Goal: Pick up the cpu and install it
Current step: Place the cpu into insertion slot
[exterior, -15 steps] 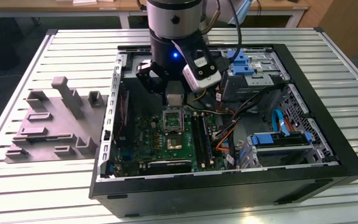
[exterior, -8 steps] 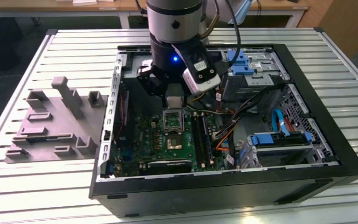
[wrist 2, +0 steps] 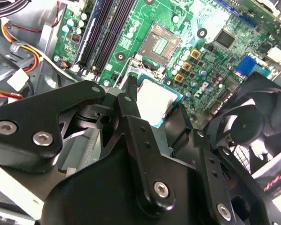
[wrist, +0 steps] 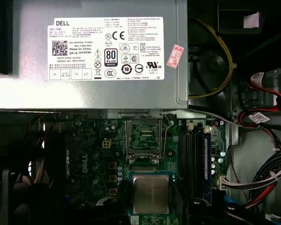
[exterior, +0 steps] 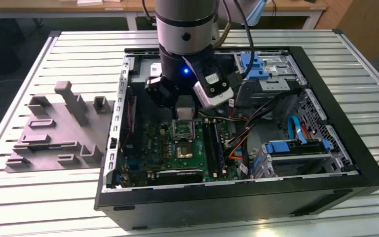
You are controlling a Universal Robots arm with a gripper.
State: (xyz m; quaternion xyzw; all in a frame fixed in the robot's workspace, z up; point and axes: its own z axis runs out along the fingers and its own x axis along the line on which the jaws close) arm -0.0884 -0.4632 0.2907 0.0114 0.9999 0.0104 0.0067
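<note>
Currently tool (exterior: 184, 117) clamped on the cpu (wrist: 151, 193) by two opp. edges, cpu flat, lid up, held above the green mobo (wrist: 93, 154); empty socket (wrist: 143, 137) lies below it on the side away from the PSU (wrist: 89, 56), edges roughly parallel w/ cpu, RAM slots (wrist: 192, 159) alongside both.

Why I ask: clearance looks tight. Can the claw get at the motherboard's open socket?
Probably yes: the claw, shut on the cpu, hangs near the socket; its frame stands open with nothing over it, and the cables lie off to one side.
</note>
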